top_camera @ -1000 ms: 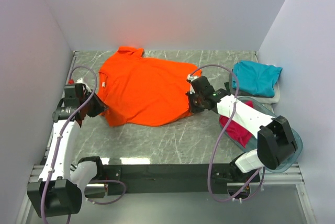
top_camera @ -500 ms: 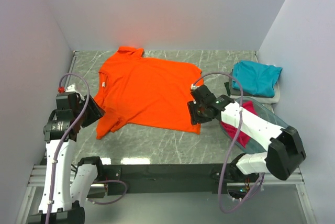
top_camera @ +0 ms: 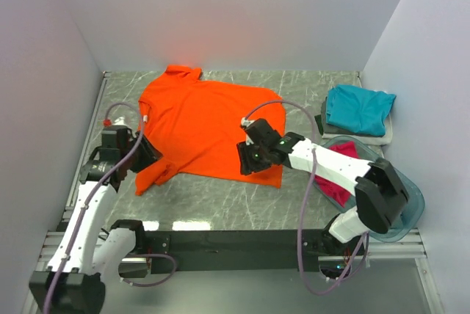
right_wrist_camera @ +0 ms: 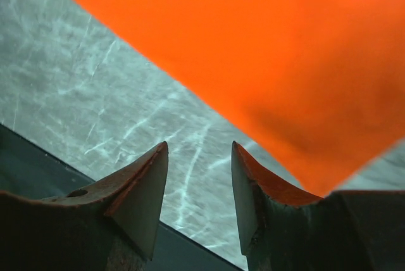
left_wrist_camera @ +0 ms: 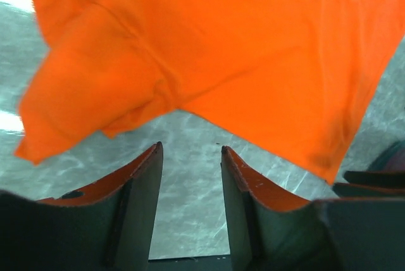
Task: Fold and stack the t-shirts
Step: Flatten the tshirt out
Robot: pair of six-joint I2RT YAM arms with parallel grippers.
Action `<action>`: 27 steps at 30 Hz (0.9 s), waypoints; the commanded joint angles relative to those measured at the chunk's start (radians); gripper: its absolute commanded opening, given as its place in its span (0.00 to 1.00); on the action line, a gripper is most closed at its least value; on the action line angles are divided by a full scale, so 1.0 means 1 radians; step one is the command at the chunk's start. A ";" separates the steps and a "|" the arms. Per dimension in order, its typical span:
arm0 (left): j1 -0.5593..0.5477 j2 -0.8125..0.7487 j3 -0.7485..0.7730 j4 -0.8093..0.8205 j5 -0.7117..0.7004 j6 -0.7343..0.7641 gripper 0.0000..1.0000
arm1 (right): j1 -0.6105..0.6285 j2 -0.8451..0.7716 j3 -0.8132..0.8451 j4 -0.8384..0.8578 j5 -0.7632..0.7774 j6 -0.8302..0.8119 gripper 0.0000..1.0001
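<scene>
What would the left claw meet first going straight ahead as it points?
Probably the orange t-shirt, its near edge beside the sleeve; depth is unclear, so the table may come first.

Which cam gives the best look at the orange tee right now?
Top external: nearly the whole orange t-shirt shows, spread flat, collar to hem, with the right arm covering a little of it. Left wrist catches only one sleeve and part of the body. Right wrist shows only a corner.

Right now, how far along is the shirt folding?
Done: teal shirt folded on a pale shirt, far right. In hand: orange shirt spread out, left gripper and right gripper open, holding nothing. Left: fold it, then the pink shirt in the tub.
</scene>
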 commanded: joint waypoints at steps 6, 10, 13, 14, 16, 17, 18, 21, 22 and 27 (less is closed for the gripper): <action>-0.425 0.034 -0.038 0.024 -0.363 -0.249 0.46 | 0.021 0.028 0.034 0.092 -0.053 0.021 0.52; -0.485 0.059 -0.081 0.009 -0.547 -0.350 0.42 | 0.021 -0.009 0.011 0.101 -0.039 0.016 0.52; -0.491 0.088 -0.119 0.018 -0.609 -0.392 0.42 | 0.015 -0.043 -0.018 0.113 -0.047 0.015 0.52; -0.494 0.098 -0.130 0.021 -0.620 -0.400 0.42 | 0.005 -0.050 -0.035 0.116 -0.053 0.016 0.52; -0.497 0.135 -0.150 0.032 -0.632 -0.410 0.42 | -0.001 -0.075 -0.049 0.124 -0.067 0.010 0.52; -0.501 0.146 -0.153 0.034 -0.646 -0.415 0.42 | -0.008 -0.082 -0.057 0.124 -0.067 0.008 0.52; -0.501 0.155 -0.153 0.032 -0.647 -0.423 0.42 | -0.013 -0.093 -0.060 0.121 -0.070 0.001 0.52; -0.502 0.172 -0.149 0.035 -0.658 -0.429 0.43 | -0.025 -0.116 -0.072 0.113 -0.067 -0.005 0.52; -0.502 0.184 -0.147 0.040 -0.654 -0.426 0.43 | -0.027 -0.124 -0.075 0.116 -0.070 -0.008 0.52; -0.504 0.267 -0.140 0.038 -0.657 -0.443 0.46 | -0.030 -0.159 -0.091 0.124 -0.088 -0.004 0.52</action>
